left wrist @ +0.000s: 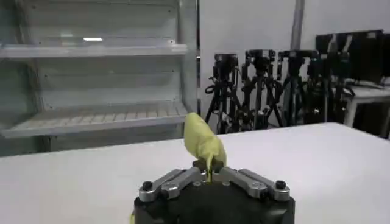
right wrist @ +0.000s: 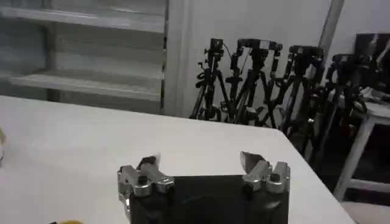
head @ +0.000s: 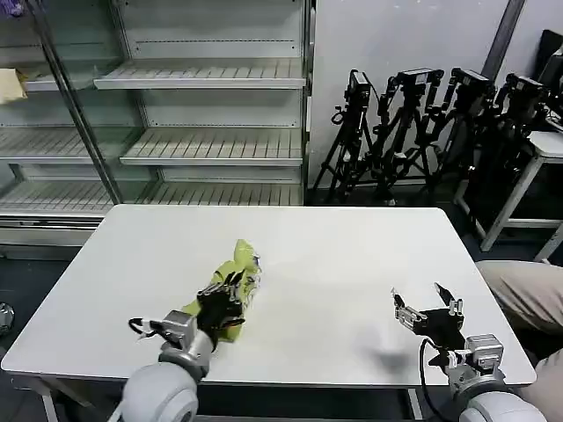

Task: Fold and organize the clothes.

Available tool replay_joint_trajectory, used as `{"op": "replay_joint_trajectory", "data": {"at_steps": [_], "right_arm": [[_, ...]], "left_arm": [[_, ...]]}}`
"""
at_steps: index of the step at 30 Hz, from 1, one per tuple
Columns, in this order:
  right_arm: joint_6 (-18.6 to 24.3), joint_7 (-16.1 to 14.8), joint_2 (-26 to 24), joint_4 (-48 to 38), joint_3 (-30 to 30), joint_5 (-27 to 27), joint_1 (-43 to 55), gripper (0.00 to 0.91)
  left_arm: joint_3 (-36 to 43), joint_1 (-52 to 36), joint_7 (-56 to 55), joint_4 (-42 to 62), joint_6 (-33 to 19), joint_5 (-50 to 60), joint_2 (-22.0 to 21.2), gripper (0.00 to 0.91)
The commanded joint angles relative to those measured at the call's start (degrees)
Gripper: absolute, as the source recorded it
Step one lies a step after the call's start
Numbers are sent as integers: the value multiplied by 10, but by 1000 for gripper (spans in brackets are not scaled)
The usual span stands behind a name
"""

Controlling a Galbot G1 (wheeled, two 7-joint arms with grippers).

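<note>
The lime-green T-shirt (head: pixel 230 283) is held up bunched over the white table (head: pixel 334 264), its near end pinched in the left gripper (head: pixel 224 297), whose fingers are clamped together on the cloth; in the left wrist view a peak of the cloth (left wrist: pixel 204 143) stands just beyond the fingertips. Well apart to that gripper's right, the right gripper (head: pixel 428 303) hovers over bare tabletop with its fingers (right wrist: pixel 251 161) spread wide, holding nothing.

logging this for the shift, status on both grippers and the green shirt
Left gripper shut on T-shirt, held up over the white table. Right gripper open, empty, over the table's near right. Nothing in the way.
</note>
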Motion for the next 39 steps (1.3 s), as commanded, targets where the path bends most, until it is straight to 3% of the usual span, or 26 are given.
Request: {"op": "replay_joint_trajectory", "data": {"at_steps": [1,9,19,20,21,34,37,39], "right_arm": [[-1,-1,-1,-3,6,0,5,907],[-1,-6,-10,-12,10,1,24,907],[-1,-13,-15,-29,4,0,46,907],[-1,-14,-15,-30,5,0,48,907],[-1,-15,-15,-30,5,0,49,907],[-1,-26,-9,-47,6,-6,66,907],[0,-26,-6,-48,1,-13,68,907],[3,-26,-4,-50,-3,-20,71,907]], "left_arm": [[71,-87,-72,79,1,-19,-83,20],[84,-114,-144,113,2,-72,-135,20],[92,-127,-162,115,1,-133,-151,20],[94,-128,-162,117,1,-133,-157,675],[96,-129,-158,118,1,-133,-160,907],[103,-161,-115,103,-11,-146,-227,907],[75,-172,-91,105,-15,-127,-209,907],[48,-171,-47,107,-24,-62,-166,907]]}}
